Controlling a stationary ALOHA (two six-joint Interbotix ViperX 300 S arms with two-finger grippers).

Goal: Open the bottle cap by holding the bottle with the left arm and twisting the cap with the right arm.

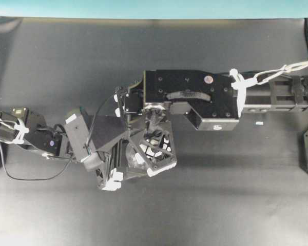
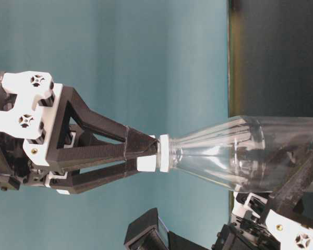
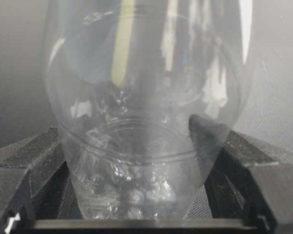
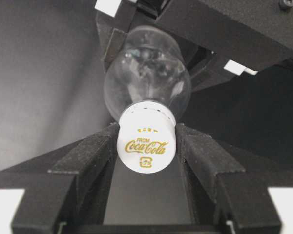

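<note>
Above dark matting, the bottle (image 4: 146, 73) is clamped by the left gripper (image 3: 136, 195) and the bottle cap (image 4: 146, 144), seemingly not yet removed, is pinched by the right gripper (image 4: 146, 161).

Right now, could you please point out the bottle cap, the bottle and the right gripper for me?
bottle cap (image 4: 146, 142): right wrist view, on its printed white top.
bottle (image 2: 235, 153): table-level view, on the clear shoulder.
right gripper (image 4: 146, 146): right wrist view, midway between the fingertips, which are closed on the cap.
</note>
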